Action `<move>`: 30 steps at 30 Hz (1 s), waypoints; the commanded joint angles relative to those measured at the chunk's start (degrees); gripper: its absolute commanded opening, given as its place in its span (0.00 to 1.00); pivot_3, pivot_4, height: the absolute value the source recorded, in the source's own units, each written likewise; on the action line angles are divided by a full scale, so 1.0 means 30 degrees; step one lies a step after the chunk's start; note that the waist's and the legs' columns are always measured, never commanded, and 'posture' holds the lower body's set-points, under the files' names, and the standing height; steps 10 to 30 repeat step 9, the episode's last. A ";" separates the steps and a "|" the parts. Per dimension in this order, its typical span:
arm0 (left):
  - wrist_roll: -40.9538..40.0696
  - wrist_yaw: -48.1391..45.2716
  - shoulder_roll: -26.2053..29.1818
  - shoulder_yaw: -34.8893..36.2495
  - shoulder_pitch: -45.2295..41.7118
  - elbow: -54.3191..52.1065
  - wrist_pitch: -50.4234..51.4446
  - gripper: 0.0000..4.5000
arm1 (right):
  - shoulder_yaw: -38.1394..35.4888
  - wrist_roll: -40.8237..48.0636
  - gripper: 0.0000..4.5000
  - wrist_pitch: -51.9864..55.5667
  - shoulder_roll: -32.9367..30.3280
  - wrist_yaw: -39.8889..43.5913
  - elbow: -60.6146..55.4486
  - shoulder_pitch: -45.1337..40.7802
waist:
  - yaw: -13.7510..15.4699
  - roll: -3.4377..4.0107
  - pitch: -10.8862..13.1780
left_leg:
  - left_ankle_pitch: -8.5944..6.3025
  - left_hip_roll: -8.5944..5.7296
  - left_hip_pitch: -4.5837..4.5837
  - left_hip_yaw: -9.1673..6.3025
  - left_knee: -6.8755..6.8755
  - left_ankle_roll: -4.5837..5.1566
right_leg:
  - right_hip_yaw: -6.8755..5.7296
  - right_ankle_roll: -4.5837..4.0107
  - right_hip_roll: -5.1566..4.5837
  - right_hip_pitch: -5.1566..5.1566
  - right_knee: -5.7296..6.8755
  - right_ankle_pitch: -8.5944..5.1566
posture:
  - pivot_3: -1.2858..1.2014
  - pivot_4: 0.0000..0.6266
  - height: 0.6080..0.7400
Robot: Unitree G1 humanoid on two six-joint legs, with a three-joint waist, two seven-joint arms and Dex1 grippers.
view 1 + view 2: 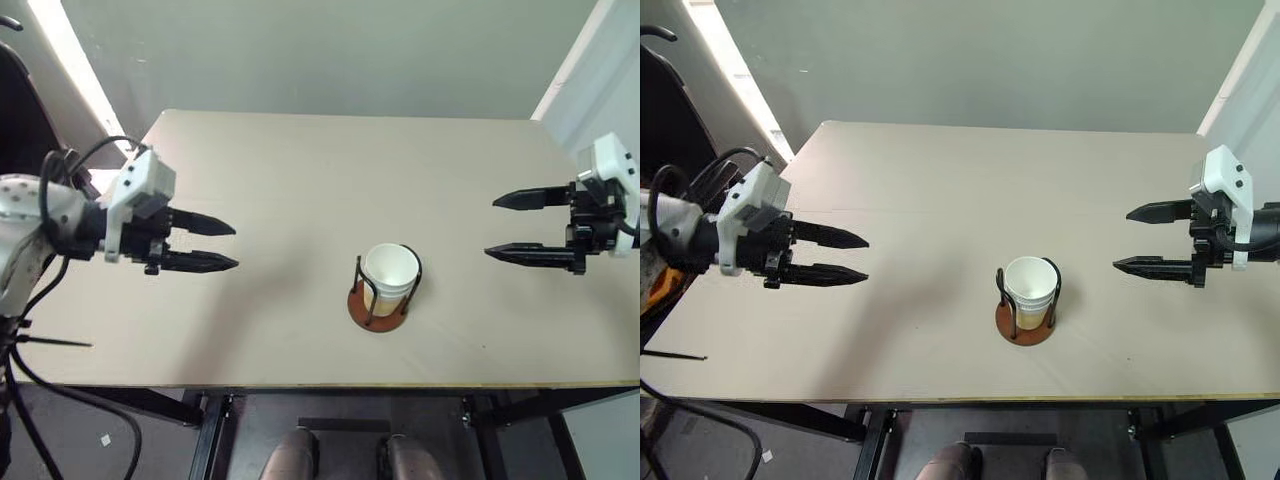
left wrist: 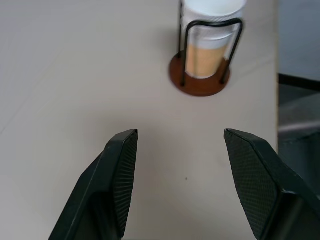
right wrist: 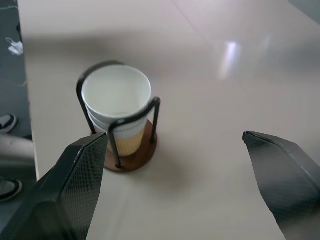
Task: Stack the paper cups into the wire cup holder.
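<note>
From the head camera, the small wire cup holder [image 1: 379,296], thin black loops rising from a round reddish-brown disc, stands near the front edge of the pale beige matte tabletop [image 1: 300,170]. Nested upright inside it are the tapered paper cups [image 1: 390,275], ribbed tan outside with white rims and interiors. The left end effector [image 1: 222,245] hangs well to the holder's left, fingers apart and empty; the right end effector [image 1: 510,226] hangs well to its right, fingers spread wide, also empty.

In the left wrist view, textured black fingers [image 2: 122,170] frame bare tabletop, with the holder beyond.

In the right wrist view, stacked rims show through the loops. The stack looks finished; the light holder could tip or slide if an arm swept across and clipped it.
</note>
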 commanded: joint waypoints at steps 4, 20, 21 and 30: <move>-0.0328 0.1446 0.0320 0.3865 0.2514 -0.2082 0.1558 0.65 | 0.0456 -0.0754 1.00 -0.0629 0.0353 0.1048 0.0621 -0.0958 | -0.0095 0.0001 0.0000 | -0.0020 0.0035 0.0061 -0.0029 -0.0065 0.0035 | -0.0039 -0.0114 0.0023 -0.0003 0.0054 0.0022 | 0.52 0.24 1.00; -0.0049 0.1796 0.0045 0.4319 0.3061 -0.2277 0.1636 0.65 | 0.0886 -0.1312 1.00 -0.0790 0.0728 0.1405 0.1216 -0.1765 | -0.0140 0.0001 0.0000 | 0.0030 0.0041 0.0147 -0.0077 -0.0162 -0.0040 | -0.0042 -0.0240 0.0046 0.0032 0.0059 0.0058 | 0.52 0.24 1.00; -0.0049 0.1796 0.0045 0.4319 0.3061 -0.2277 0.1636 0.65 | 0.0886 -0.1312 1.00 -0.0790 0.0728 0.1405 0.1216 -0.1765 | -0.0140 0.0001 0.0000 | 0.0030 0.0041 0.0147 -0.0077 -0.0162 -0.0040 | -0.0042 -0.0240 0.0046 0.0032 0.0059 0.0058 | 0.52 0.24 1.00; -0.0049 0.1796 0.0045 0.4319 0.3061 -0.2277 0.1636 0.65 | 0.0886 -0.1312 1.00 -0.0790 0.0728 0.1405 0.1216 -0.1765 | -0.0140 0.0001 0.0000 | 0.0030 0.0041 0.0147 -0.0077 -0.0162 -0.0040 | -0.0042 -0.0240 0.0046 0.0032 0.0059 0.0058 | 0.52 0.24 1.00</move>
